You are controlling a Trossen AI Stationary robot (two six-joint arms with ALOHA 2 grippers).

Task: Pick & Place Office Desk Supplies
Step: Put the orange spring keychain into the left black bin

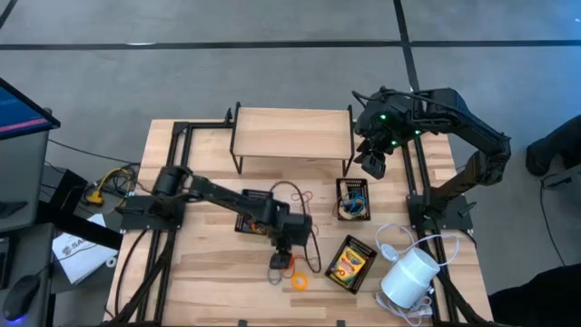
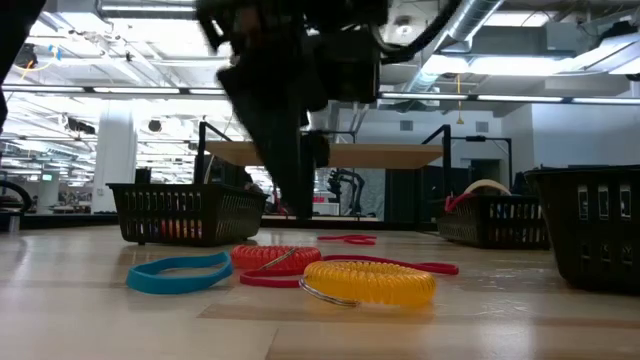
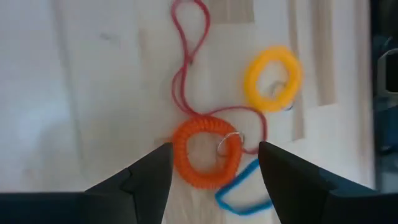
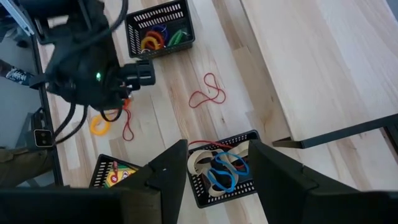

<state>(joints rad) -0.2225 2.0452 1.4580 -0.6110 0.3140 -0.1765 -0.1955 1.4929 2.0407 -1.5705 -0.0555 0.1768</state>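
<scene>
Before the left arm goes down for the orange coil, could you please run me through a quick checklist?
1. Left tool open: ok, its fingers stand apart.
2. Orange coil centred between the fingers: ok.
3. Coil free of neighbours: not ok, a red loop runs under it and a blue band lies against it.
4. Yellow coil clear of the grasp: ok, it lies apart.
5. Right tool out of the way: ok, it hovers over the far tray.

Orange coil loop (image 3: 206,152) flat beside yellow coil loop (image 3: 272,78)
</scene>
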